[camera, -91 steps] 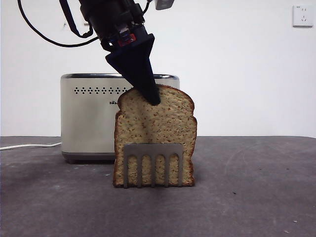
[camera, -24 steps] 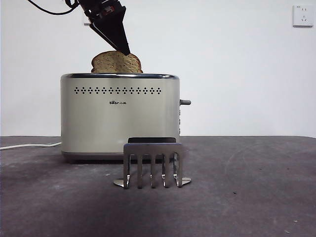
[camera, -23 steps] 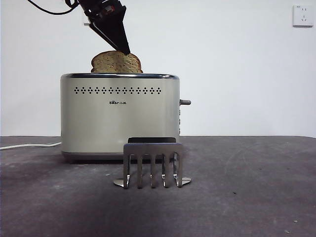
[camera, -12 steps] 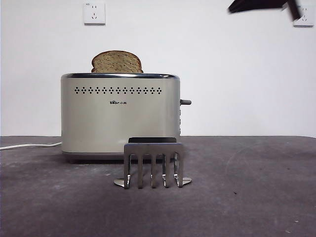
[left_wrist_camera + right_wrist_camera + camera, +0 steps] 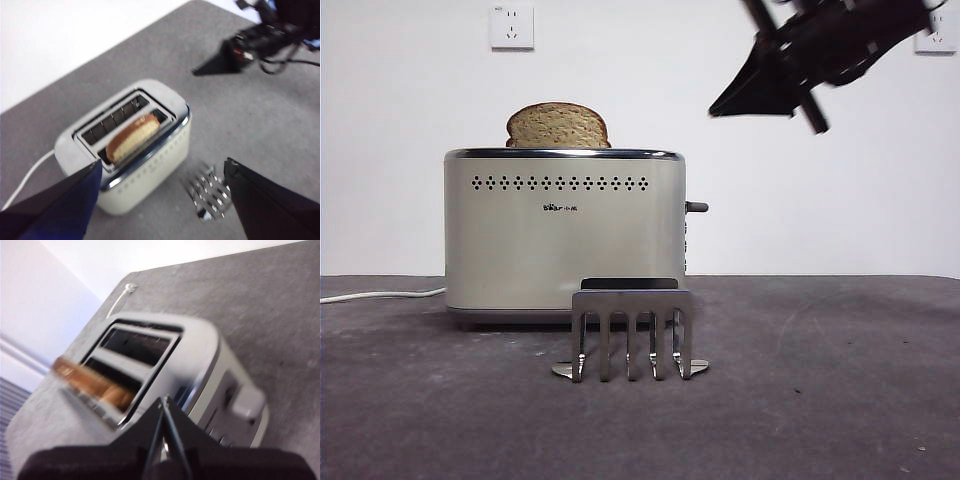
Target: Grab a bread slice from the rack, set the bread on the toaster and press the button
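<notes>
Right black gripper, jaws pressed together, above the cream boxy toaster's grey lever button, could slip off its small knob.

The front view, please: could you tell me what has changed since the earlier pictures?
The slice of bread left the rack and now stands in the toaster, let go by the left hand, now open above. The right hand, shut, has entered from the upper right. Toaster, rack and button stayed put.
</notes>
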`<state>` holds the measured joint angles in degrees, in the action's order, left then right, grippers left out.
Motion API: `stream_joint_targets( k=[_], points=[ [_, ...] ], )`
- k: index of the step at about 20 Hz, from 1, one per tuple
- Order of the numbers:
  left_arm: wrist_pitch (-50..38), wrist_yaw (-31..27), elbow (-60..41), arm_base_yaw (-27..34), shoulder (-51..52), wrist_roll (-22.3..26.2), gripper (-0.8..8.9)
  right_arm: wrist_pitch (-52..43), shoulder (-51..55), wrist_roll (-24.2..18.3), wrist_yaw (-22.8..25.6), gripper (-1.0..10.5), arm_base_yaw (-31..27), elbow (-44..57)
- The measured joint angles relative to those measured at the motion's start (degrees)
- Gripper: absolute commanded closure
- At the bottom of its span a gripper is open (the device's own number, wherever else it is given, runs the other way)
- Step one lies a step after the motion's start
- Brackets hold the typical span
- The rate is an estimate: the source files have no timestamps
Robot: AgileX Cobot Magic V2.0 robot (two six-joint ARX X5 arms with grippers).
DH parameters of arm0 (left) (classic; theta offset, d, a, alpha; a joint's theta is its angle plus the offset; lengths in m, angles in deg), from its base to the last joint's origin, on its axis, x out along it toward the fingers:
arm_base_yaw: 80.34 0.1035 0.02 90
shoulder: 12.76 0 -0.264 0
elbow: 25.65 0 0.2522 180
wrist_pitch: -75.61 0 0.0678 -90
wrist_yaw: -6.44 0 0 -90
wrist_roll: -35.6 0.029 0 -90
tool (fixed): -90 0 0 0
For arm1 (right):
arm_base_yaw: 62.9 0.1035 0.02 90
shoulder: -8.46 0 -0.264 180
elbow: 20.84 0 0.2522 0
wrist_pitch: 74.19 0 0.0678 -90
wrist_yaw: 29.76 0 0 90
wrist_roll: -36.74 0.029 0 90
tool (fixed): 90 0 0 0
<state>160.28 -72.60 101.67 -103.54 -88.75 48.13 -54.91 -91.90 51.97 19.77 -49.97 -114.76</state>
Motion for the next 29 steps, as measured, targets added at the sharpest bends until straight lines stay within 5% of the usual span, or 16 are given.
stream_joint_targets(
  k=[21,29],
  points=[
    [3.32,0.0,0.0,0.0,0.59,-0.2,4.05,-0.46,-16.04,-2.54,7.32,9.6,1.36,-6.43],
    [3.89,0.0,0.0,0.0,0.59,-0.2,4.05,5.68,-17.73,-8.87,12.41,9.6,2.05,-7.39]
  ],
)
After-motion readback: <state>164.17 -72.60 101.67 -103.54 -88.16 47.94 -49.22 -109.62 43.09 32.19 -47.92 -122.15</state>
